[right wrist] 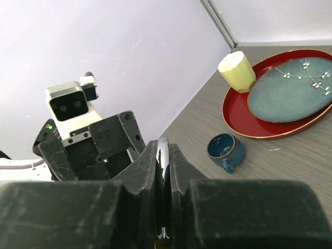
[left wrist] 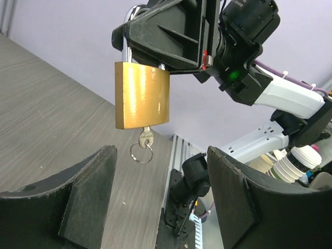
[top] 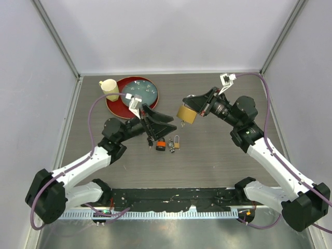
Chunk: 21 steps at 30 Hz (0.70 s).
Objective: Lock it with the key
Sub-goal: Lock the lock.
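Observation:
My right gripper is shut on the silver shackle of a large brass padlock and holds it in the air above the table. In the left wrist view the padlock hangs body-down, with a small key and its ring in the keyhole at the bottom. My left gripper is open and empty. Its fingertips point at the padlock from the left, just short of the key. In its own view the fingers sit below the key.
Three small padlocks lie on the table under the grippers. A red tray with a blue plate and a yellow cup stands at the back left. A blue cup sits near the tray.

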### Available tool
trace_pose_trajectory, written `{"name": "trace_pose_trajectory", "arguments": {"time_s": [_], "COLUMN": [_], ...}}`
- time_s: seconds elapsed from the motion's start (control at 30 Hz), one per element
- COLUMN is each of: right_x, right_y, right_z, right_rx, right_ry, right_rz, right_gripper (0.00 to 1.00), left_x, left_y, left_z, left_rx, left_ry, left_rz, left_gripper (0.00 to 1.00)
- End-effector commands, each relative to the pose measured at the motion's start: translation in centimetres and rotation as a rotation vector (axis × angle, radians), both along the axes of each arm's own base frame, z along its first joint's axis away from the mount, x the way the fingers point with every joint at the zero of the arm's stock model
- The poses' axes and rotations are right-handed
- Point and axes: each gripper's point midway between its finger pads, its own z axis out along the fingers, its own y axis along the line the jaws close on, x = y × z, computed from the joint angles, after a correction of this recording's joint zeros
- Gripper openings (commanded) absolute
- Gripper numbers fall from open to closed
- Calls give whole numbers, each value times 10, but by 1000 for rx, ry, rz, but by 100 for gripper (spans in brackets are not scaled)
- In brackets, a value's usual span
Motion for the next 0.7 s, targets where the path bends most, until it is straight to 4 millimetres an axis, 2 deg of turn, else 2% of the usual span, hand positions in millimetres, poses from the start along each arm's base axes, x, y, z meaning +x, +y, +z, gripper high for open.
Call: {"name": "trace_pose_trajectory", "arguments": {"time_s": [0.0, 0.23, 0.43, 0.53, 0.57, 0.67], "right_x": [-12, -13, -12, -12, -12, -11], "right_y": [-9, -10, -12, -13, -13, -14], "right_z": [50, 51, 48, 50, 49, 50], "right_rx": [111, 116, 108, 111, 110, 112], "right_ry": [-107, -107, -105, -107, -107, -108], "right_rz": [-11, -9, -15, -20, -23, -32], "right_gripper": [1, 1, 1, 1, 1, 1], "left_x": [-2, -1, -9, -11, -11, -13], "left_y": [-12, -34, -43, -47, -47, -48], "left_z": [14, 8, 15, 14, 13, 10], "left_rx": [-74, -94, -120, -126, -128, -127], "left_ry": [-11, 7, -14, -13, -16, -10], "left_rz": [-76, -139, -206, -227, -229, -236], "left_gripper": [72, 64, 49, 36, 26, 8]}}
